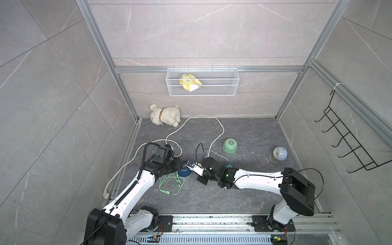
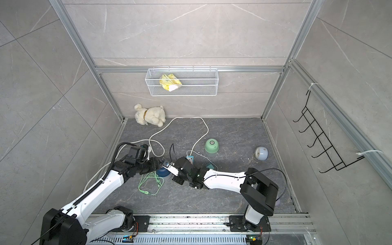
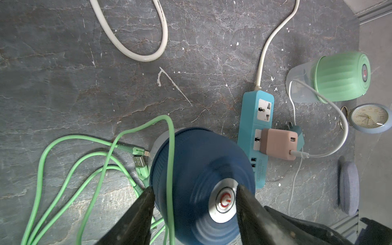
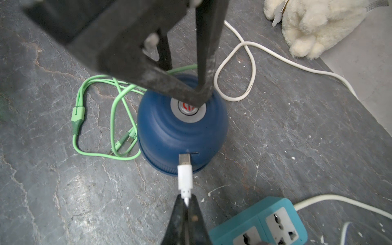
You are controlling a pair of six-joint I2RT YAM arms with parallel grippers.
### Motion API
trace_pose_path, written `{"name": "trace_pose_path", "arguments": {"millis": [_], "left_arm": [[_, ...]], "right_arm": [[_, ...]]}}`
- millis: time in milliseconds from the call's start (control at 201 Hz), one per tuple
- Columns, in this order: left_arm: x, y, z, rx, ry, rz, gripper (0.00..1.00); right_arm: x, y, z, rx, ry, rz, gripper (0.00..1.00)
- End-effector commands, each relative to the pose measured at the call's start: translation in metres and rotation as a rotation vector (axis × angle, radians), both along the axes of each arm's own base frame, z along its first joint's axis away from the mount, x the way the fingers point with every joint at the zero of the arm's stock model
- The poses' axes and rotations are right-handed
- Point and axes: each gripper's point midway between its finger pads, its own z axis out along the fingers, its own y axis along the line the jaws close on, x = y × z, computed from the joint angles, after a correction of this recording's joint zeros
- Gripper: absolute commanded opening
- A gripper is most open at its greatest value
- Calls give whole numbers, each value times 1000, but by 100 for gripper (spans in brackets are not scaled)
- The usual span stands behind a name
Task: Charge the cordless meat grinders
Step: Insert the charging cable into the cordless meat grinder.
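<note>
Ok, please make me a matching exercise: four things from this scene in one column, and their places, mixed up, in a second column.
Things:
1. navy grinder
2. mint grinder
3. white plug
4. yellow pack

Places:
A. in the basket on the back wall
B. in the shut right pincer
C. under the left pincer
D. upright, away from both pincers

Pairs: 1-C, 2-D, 3-B, 4-A
</note>
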Motion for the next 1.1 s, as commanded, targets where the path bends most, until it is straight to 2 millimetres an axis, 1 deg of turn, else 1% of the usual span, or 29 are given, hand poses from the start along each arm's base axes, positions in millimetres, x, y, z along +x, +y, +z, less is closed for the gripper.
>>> {"name": "trace_pose_path", "arguments": {"millis": [0,149,403,543,727,932,1091], "left_arm": [[1,-1,-1,4,-14,-34,62],[1,-2,-5,14,-6,-45,62],[-1,-1,-11,25,7,-53,60],[-2,-1,-12,24,10,-55,59],[-4,0,-13,31,13,-58,58],[-4,1,-14,36,19,-59,57],[-5,0,-15,33,21,-64,56]], "right_arm": [[7,-1,4,-12,-6,-5,0],[7,-4,1,-24,14,1,0],[7,-3,5,-19,18,17,0],[6,-1,6,-12,19,31,0],[9,-1,10,-4,6,18,0],[10,1,6,-14,14,14,0],[11,3,7,-7,17,16,0]]}}
